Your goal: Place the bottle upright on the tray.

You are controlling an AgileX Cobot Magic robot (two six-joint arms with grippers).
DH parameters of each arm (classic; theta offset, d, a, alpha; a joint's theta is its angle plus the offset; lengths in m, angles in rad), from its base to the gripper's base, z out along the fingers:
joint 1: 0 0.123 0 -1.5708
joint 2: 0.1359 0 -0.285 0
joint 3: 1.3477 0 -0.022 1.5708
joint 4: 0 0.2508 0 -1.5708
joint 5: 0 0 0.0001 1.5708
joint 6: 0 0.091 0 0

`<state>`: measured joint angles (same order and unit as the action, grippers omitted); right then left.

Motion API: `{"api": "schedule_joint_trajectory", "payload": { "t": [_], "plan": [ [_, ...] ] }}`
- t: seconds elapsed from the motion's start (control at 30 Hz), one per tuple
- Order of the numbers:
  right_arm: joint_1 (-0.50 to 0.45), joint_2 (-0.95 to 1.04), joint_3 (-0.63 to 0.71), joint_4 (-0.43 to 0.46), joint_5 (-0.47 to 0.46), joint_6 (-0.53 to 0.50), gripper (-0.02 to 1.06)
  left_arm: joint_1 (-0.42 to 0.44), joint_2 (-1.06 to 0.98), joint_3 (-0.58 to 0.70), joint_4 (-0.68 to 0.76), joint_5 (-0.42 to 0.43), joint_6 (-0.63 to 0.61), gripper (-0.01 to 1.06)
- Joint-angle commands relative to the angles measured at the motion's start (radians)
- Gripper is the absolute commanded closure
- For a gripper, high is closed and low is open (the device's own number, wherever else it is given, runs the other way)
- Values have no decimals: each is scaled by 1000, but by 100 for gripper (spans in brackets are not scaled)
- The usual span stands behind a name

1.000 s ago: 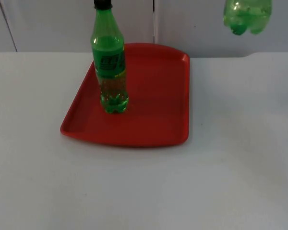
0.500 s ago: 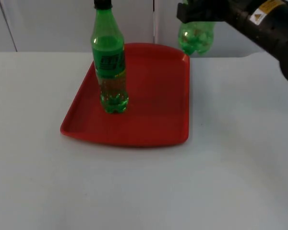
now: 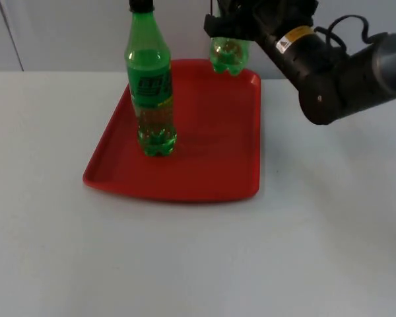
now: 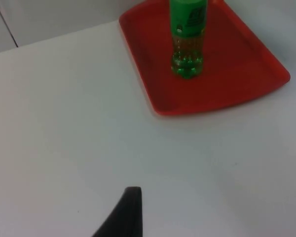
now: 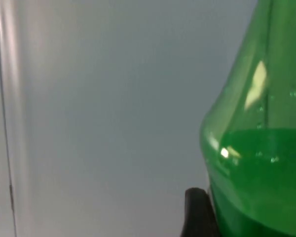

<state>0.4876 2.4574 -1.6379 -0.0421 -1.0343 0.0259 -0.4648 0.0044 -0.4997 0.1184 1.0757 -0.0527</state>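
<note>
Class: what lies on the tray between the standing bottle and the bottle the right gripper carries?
Nothing: in the top view, bare red tray separates the standing bottle from the carried bottle.

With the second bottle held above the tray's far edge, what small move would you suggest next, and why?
Probably bring the right gripper a little nearer and lower it. Its held bottle hangs above the red tray's far rim, beside the standing bottle; bare tray floor lies just in front. The left gripper waits over the table.
</note>
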Motion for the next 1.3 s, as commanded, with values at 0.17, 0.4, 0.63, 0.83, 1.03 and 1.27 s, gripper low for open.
{"api": "schedule_joint_trajectory", "payload": {
  "t": [0.17, 0.4, 0.63, 0.83, 1.03, 1.27],
  "plan": [
    [-2, 139, -198, -8, 31, 0, 105, -5, -4, 5, 3, -1, 3, 0],
    [-2, 274, -373, -8, 73, 0, 105, -5, -4, 5, 3, -1, 3, 0],
    [-2, 330, -395, -8, 77, 0, 105, -5, -4, 5, 4, -1, 3, 0],
    [-2, 346, -395, -8, 104, -19, 104, -5, -4, 5, 4, -1, 3, 0],
    [-2, 346, -395, -8, 132, -40, 76, -5, -4, 5, 4, -1, 3, 0],
    [-2, 346, -395, -8, 120, -67, 35, -5, -4, 5, 4, -1, 3, 0]
  ]
}}
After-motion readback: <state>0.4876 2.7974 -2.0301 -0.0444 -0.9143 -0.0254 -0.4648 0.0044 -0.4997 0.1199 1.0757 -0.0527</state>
